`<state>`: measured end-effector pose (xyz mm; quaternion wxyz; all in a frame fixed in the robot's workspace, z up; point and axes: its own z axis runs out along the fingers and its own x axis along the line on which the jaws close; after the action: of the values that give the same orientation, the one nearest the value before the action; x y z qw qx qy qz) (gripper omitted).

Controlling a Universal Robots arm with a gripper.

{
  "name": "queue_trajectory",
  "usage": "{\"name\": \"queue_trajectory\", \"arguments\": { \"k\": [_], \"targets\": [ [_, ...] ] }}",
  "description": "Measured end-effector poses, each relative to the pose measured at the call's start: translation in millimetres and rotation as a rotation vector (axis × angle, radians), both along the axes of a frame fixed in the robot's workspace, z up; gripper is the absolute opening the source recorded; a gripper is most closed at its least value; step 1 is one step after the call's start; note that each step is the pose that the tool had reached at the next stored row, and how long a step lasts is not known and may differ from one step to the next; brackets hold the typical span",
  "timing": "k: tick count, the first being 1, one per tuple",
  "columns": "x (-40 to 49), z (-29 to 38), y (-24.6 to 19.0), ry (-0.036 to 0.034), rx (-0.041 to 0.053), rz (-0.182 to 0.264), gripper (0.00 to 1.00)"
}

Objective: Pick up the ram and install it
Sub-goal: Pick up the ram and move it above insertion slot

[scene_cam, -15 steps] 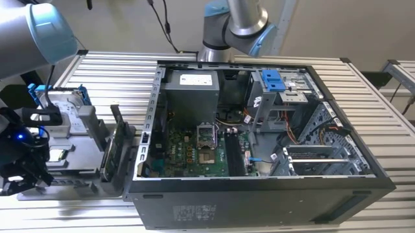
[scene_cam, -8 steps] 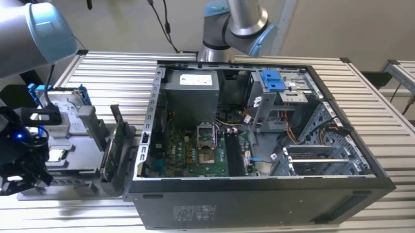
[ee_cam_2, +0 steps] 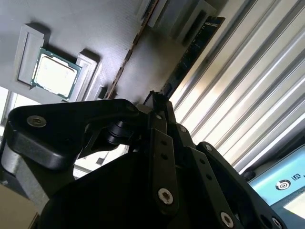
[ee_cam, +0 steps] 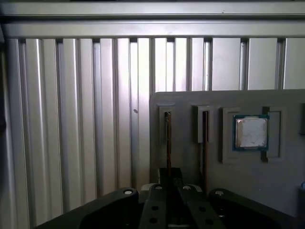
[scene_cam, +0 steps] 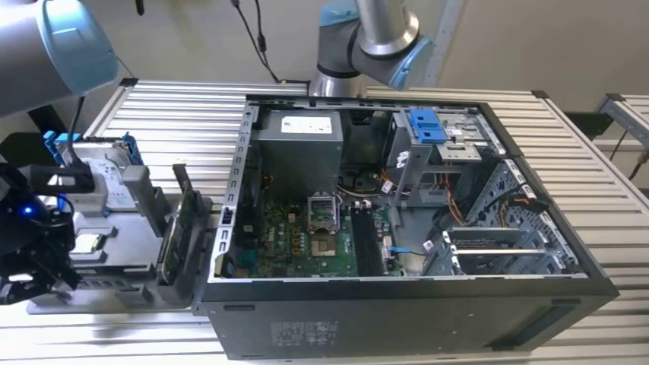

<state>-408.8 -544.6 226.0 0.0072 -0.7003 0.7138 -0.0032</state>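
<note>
A slatted table (scene_cam: 593, 163) carries an open case (scene_cam: 406, 323) and, at the exterior view's left, a grey holder (scene_cam: 121, 293). In the first wrist view the pincer (ee_cam: 169, 177) grips the near end of the ram (ee_cam: 168, 136). The ram hangs on edge above the holder's outermost slot, a second stick (ee_cam: 204, 136) just beside it, then a square chip (ee_cam: 251, 132).

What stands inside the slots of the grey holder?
The ram hangs on edge above one slot of the grey holder, another thin board standing in the slot beside it. The gripper hides the ram's near end.
</note>
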Motion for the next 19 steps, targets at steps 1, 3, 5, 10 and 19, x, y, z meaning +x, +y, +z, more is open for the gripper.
{"name": "queue_trajectory", "arguments": {
  "k": [1, 3, 5, 10, 19],
  "targets": [
    [0.0, 0.6, 0.0, 0.0000, 0.0000, 0.000, 0.14],
    [0.0, 1.6, 0.0, -0.0001, 0.0001, 0.000, 0.14],
    [0.0, 2.4, 0.0, -0.0001, 0.0001, 0.000, 0.14],
    [0.0, 5.5, 0.0, 0.0001, -0.0001, 0.000, 0.14],
    [-0.1, 10.5, 0.0, 0.0002, -0.0005, 0.000, 0.14]
  ]
}}
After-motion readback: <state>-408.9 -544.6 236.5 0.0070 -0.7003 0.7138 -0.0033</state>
